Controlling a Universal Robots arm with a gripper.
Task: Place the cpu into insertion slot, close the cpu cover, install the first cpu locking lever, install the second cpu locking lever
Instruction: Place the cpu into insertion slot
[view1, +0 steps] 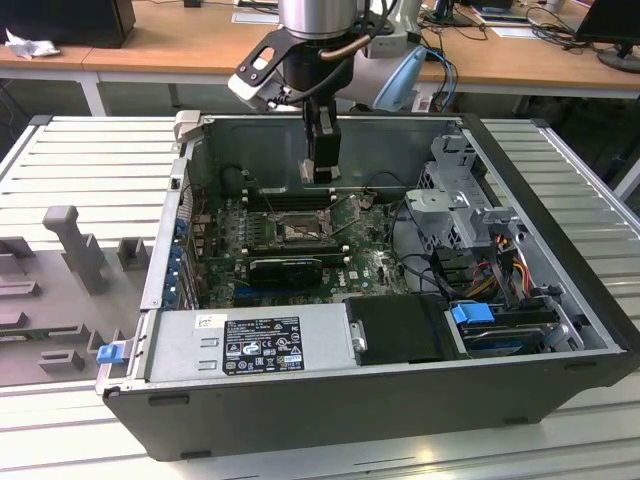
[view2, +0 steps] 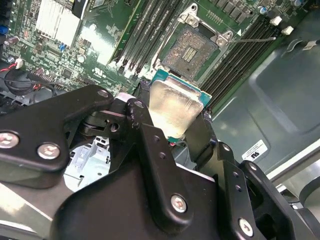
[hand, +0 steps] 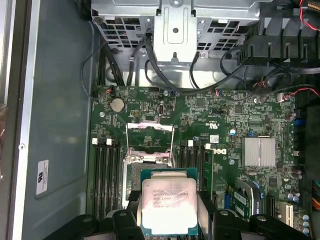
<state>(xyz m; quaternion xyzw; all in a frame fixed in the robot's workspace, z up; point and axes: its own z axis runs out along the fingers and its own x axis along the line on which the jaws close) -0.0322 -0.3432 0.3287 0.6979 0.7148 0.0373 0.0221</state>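
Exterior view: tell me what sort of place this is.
Probably a robotics lab or workshop: an opened computer case sits on a ribbed metal table, wooden desks stand behind, and a gripper holds a cpu above the motherboard.

Bright, even light; glare on the cpu (view2: 172, 107).

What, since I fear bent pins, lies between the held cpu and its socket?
Nothing visible. The gripper holds the cpu above the socket, whose contact field lies bare; the cpu cover is swung open, off it.
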